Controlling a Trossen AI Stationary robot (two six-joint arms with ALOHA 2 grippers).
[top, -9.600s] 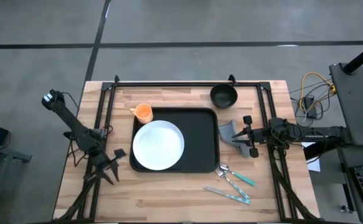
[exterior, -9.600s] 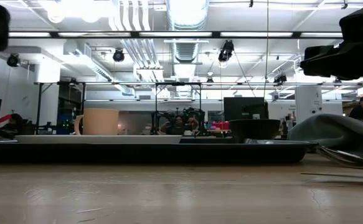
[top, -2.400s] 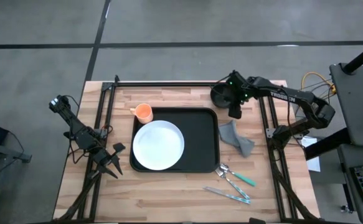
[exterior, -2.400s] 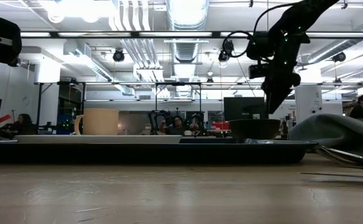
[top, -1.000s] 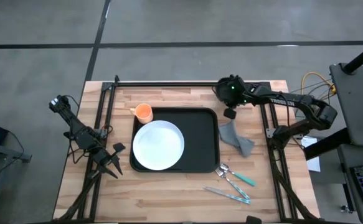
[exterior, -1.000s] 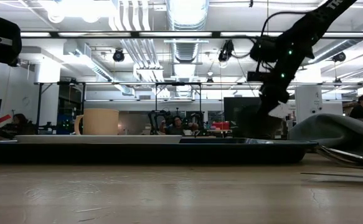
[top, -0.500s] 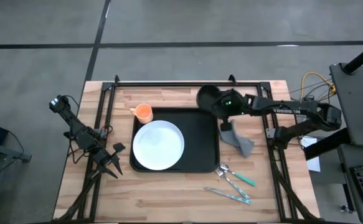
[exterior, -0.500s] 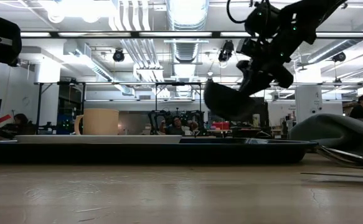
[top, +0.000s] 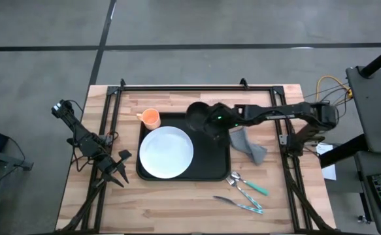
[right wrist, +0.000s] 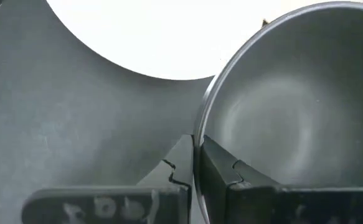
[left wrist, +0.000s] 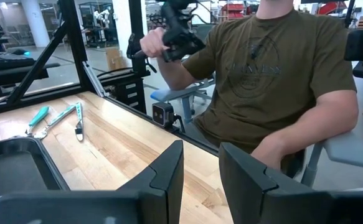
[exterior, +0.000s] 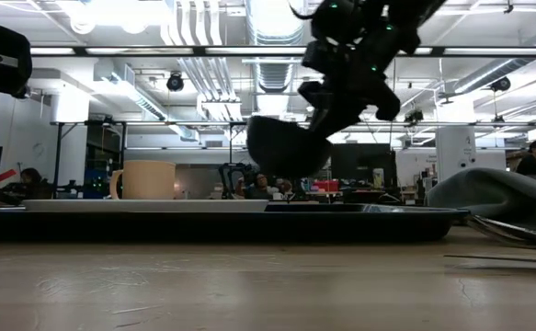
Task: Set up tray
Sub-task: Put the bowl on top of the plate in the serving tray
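Note:
The black tray (top: 215, 163) lies mid-table with the white plate (top: 166, 152) resting flat on its left half. A small black bowl (top: 198, 116) hangs in the air over the tray's far edge, with my right gripper (top: 211, 120) shut on it. In the low view the bowl (exterior: 284, 147) is tilted, well above the tray (exterior: 212, 223). My left gripper (top: 118, 171) waits open near the table's left edge, with nothing between its fingers (left wrist: 169, 174). My right gripper holds the bowl's rim (right wrist: 201, 124), one finger (right wrist: 221, 171) inside the bowl and the other (right wrist: 180, 163) outside. It slants down from the table's right side. The bowl is lifted clear and tilted, its base lower than the fingers.
An orange cup (top: 151, 118) stands on the tray's far left corner. A grey napkin (top: 248, 143) lies right of the tray, with cutlery (top: 246, 189) nearer the front edge. A seated person (left wrist: 274, 81) shows in the left wrist view, beyond the table.
My right gripper has lifted the bowl off the table's far right part and carried it toward the table's left edge, to above the tray's far edge. The wrist has rolled, and the bowl is now tilted and higher.

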